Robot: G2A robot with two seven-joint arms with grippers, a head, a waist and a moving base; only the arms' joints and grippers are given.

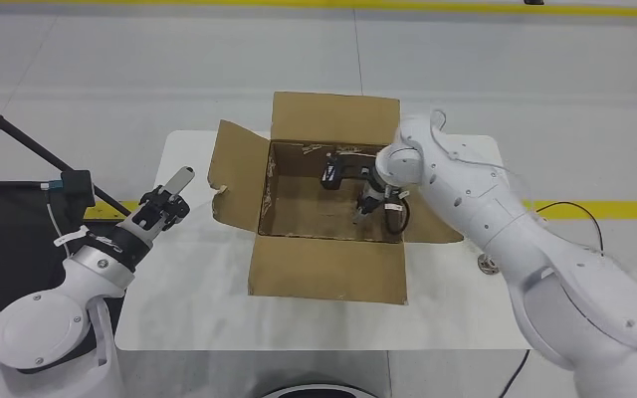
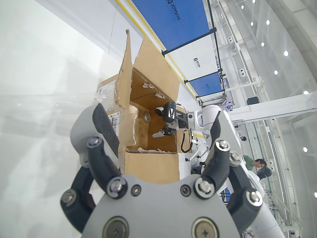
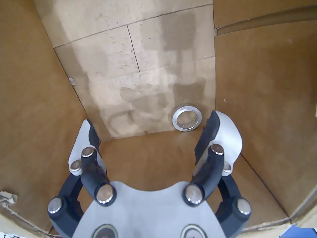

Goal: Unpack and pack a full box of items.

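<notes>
showing the box (image 1: 328,269) standing open on the table (image 1: 179,308), flaps folded outward, with the torn flap (image 1: 239,184) ragged along its edge. showing the right gripper (image 3: 152,122) hanging inside the box just above its floor, fingers spread wide and gripping nothing. showing the metal ring (image 3: 187,120) lying flat on the box floor against a wall, just beside one fingertip and apparently not touching it (the one item to be seen in the box). showing the left gripper (image 2: 158,115) hovering over the table beside the torn flap, likewise spread wide and carrying nothing.

judging progress from the nearly bare box floor: either unpacking nearly finished, with the ring as the last piece to lift out, or packing barely begun, with the ring as the first piece set in; not telling which from these views. in the latter case, expecting most of the packing to be ahead.

carrying white printed labels (image 2: 112,118) with barcodes on the box's outer side wall, the lettering too small for reading. showing blue and white panels (image 2: 173,8) in the hall behind, each bearing a logo and a word mark.
</notes>
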